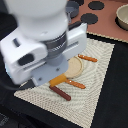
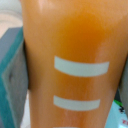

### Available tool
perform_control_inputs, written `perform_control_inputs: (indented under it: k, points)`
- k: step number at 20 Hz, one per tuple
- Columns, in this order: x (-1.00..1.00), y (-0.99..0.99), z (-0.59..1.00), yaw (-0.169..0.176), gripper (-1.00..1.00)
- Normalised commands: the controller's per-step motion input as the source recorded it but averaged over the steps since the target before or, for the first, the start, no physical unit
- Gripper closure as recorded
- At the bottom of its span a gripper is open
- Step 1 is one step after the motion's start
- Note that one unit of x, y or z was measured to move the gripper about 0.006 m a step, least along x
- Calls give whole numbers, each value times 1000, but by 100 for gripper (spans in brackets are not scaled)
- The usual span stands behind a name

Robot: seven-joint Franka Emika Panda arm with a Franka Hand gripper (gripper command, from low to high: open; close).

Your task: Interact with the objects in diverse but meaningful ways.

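My gripper (image 1: 54,75) hangs low over the striped mat (image 1: 95,95), and its big white body hides most of the scene. Its fingers are hidden. An orange object (image 1: 59,80) pokes out from under the hand. In the wrist view an orange surface with white stripes (image 2: 75,60) fills the picture very close up, with a teal-and-grey block (image 2: 12,75) beside it. A brown sausage (image 1: 60,93) lies on the mat just in front of the hand. The bread piece, the tomato and the milk carton do not show clearly.
A round tan plate (image 1: 76,67) lies on the mat beside the hand, with an orange stick (image 1: 88,58) beyond it and an orange handle (image 1: 76,84) in front. A toy stove with dark burners (image 1: 90,18) and a pale pot (image 1: 122,17) stand at the back.
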Motion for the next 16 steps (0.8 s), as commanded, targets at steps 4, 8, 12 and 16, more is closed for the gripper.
perform_control_inputs:
  k: [4,8,12,16]
  points:
    - [480,709,-95,19,100]
    - [213,462,-334,50,100]
    - [6,272,-465,61,100]
    - [-101,184,-561,74,100]
